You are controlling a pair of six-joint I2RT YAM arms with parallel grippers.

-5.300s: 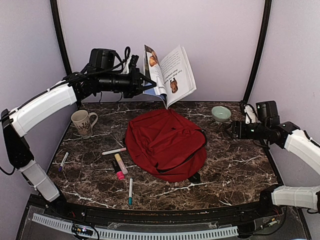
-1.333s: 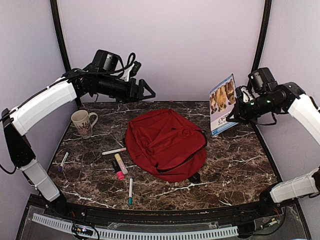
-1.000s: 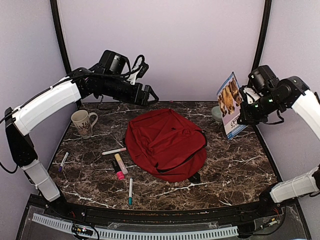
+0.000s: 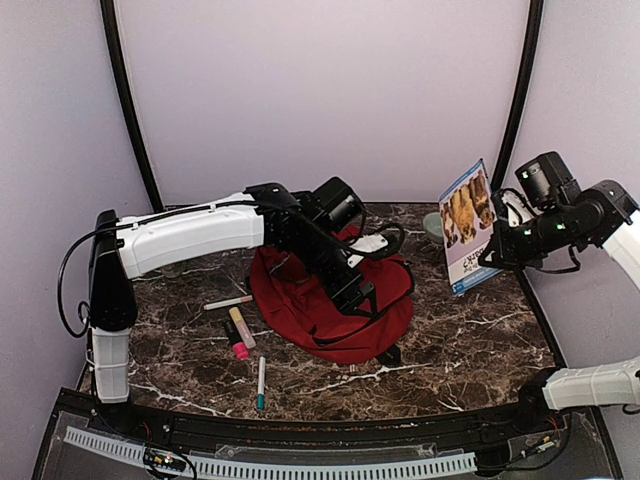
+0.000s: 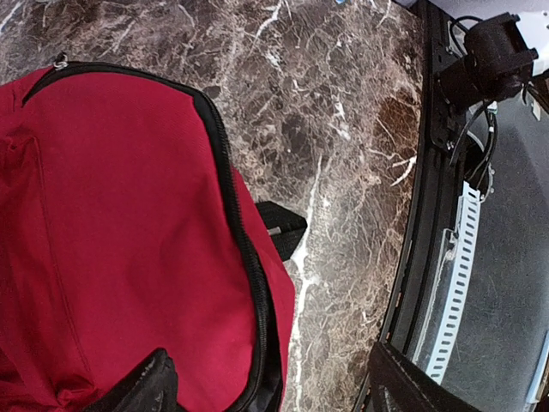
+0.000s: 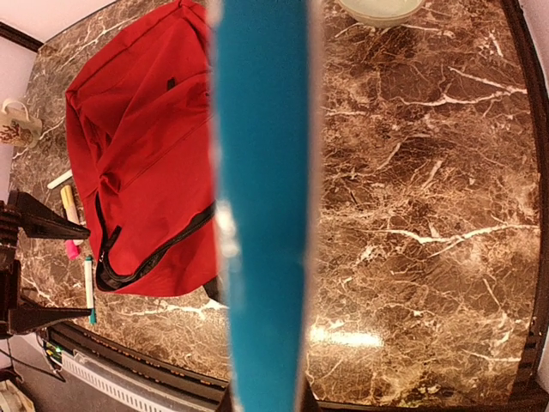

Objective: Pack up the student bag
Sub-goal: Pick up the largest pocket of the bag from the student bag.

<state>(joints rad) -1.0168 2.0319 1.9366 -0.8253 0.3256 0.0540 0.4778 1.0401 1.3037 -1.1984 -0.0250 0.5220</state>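
The student bag (image 4: 290,298), red with a black zipper, lies mid-table and fills the left of the left wrist view (image 5: 111,215). My left gripper (image 4: 357,292) hovers open just above the bag's right side. Its fingers straddle the zipper edge (image 5: 249,257), and the gripper (image 5: 270,390) holds nothing. My right gripper (image 4: 497,252) is shut on a thin picture book (image 4: 467,225), held upright above the table's right back. In the right wrist view the book's teal cover (image 6: 262,206) runs up from the gripper (image 6: 263,403), with the bag (image 6: 146,146) to its left.
A white pen (image 4: 228,302), a yellow highlighter (image 4: 241,326), a pink highlighter (image 4: 236,343) and a teal pen (image 4: 261,383) lie left of the bag. A pale green bowl (image 6: 382,9) stands at the back right. A mug (image 6: 13,120) sits at the far left. A black strap end (image 5: 279,227) pokes from under the bag.
My left arm has swung down from the back left and now reaches across the bag, gripper still open. The right gripper has shifted the book slightly right and lower.
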